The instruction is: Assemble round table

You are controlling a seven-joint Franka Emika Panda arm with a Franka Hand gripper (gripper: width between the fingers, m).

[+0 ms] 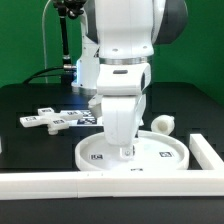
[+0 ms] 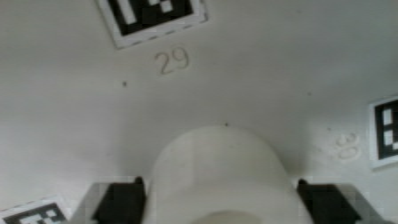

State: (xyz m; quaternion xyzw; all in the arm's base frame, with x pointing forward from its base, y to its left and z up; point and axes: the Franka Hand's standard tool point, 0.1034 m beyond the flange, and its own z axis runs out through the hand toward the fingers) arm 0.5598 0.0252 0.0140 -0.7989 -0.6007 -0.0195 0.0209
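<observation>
Gripper clamped on upright post, planted at disc centre, probably for screwing in.

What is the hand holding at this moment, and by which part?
The hand seems to hold the white post, pinched by its two opposite sides between the fingers, above the round disc. How high on the post cannot be told.
</observation>
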